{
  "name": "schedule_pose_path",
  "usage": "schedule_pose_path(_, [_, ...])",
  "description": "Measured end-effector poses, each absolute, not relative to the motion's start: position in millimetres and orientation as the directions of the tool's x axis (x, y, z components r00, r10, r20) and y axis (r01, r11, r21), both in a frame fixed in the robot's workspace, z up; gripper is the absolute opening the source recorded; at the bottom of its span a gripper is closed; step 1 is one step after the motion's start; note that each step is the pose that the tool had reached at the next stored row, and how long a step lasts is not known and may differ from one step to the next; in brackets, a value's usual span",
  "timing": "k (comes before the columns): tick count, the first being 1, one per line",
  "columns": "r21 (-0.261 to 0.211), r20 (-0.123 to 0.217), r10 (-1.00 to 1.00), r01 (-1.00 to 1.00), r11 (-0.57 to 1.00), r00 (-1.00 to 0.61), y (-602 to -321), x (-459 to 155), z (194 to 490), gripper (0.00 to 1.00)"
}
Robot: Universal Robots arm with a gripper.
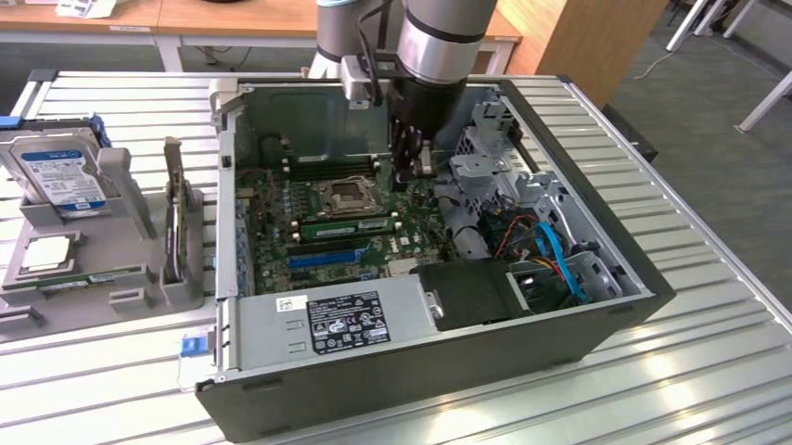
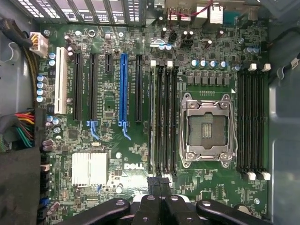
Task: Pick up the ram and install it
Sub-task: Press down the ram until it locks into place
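The ram [image 1: 351, 225], a narrow green stick, stands seated in the black memory slots beside the CPU socket [image 1: 340, 195] inside the open computer case [image 1: 581, 232]. My gripper [image 1: 418, 171] hangs down into the case, just past the end of those slots toward the exterior view's right. It is shut, and nothing shows between its fingers. In the wrist view the black fingertips [image 2: 158, 182] are pressed together over the end of the slot bank [image 2: 163, 122] next to the socket [image 2: 206, 126].
A blue-labelled hard drive [image 1: 62, 171] leans on a grey fixture [image 1: 111, 278] at the exterior view's left. Inside the case are the power supply [image 1: 347, 320], a drive cage [image 1: 495, 167], blue and orange cables [image 1: 557, 260] and a second slot bank [image 2: 253, 122].
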State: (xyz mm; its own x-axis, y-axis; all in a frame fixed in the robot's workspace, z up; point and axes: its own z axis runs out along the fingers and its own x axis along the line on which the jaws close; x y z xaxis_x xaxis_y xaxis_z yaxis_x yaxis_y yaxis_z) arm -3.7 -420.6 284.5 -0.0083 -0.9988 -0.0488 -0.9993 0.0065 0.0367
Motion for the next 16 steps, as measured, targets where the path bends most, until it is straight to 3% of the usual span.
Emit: schedule_pose_path(16, [0.037, -0.049, -0.999, -0.999, 0.006, -0.008, -421, -4, 264, 0.1])
